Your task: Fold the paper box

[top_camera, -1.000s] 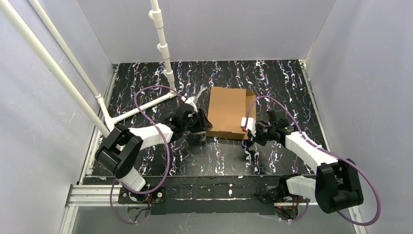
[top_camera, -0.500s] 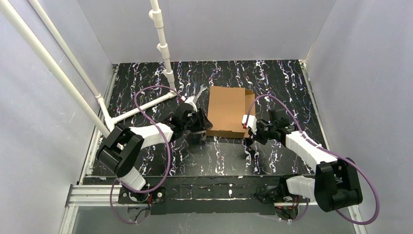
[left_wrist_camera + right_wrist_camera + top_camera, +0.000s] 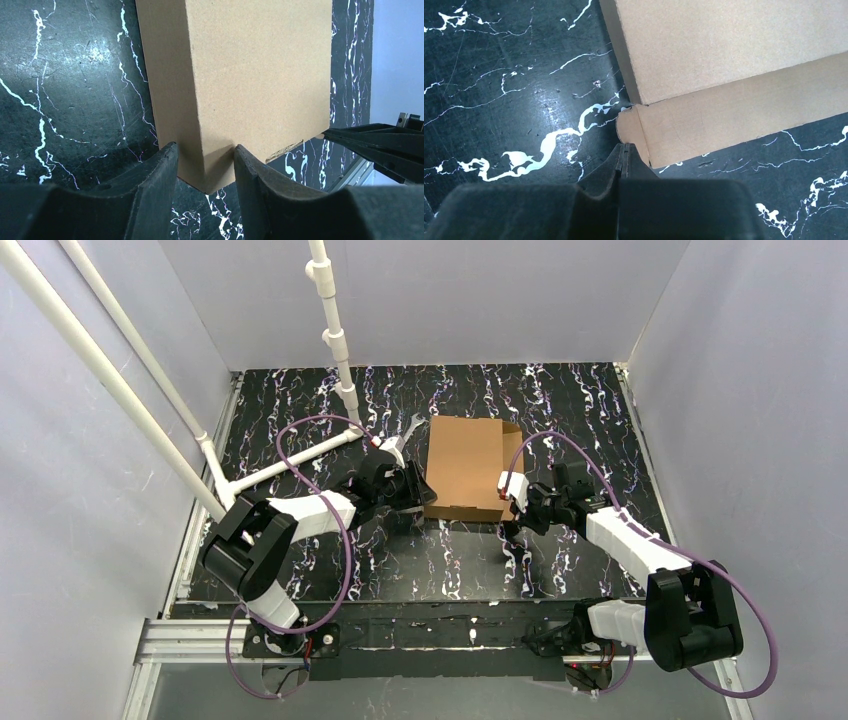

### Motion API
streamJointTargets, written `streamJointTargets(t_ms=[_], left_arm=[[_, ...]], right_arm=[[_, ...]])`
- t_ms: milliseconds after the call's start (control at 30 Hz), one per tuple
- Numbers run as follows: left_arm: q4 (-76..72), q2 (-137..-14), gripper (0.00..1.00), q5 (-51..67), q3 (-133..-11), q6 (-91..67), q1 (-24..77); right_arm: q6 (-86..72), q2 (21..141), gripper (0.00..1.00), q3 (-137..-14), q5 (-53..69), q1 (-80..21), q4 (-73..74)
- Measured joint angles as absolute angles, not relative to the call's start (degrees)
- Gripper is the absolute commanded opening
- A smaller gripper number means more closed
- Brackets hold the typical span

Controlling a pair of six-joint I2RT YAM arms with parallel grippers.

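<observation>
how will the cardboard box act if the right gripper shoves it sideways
Probably light: the cardboard box is thin board, so it would likely slide on the smooth table rather than tip, being low and flat. The loose flap by the shut right gripper may bend first.

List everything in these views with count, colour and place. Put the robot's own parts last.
paper box: one, brown cardboard, lying mid-table.
table: one, black with white veins, under everything.
pipes: several, white, at the left and far left.
walls: pale grey, on three sides of the table.
rail: one, silver, along the near edge.
cables: two, purple, one looping by each arm.
arms: two, white and black, reaching in from the near edge.
left gripper: one, black, part open around the box's near left corner.
right gripper: one, black, shut, tips at the rounded flap by the box's near right corner.
</observation>
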State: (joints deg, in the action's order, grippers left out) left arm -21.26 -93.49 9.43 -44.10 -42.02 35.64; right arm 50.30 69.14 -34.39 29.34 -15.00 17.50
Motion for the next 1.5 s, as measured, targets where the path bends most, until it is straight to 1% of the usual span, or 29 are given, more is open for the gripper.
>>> streamJointTargets(t_ms=[700,1500], left_arm=[[-22.0,-95.5,0.41,11.9,-45.5,-41.6,35.0],[-20.6,-96.3,0.4,13.3,-46.9,-41.3,34.7]], right_arm=[[48.1,69.9,0.01,-34.4,25.4,-15.0,11.8],[52.9,69.8,0.01,-34.4,28.3,-14.7,12.8]])
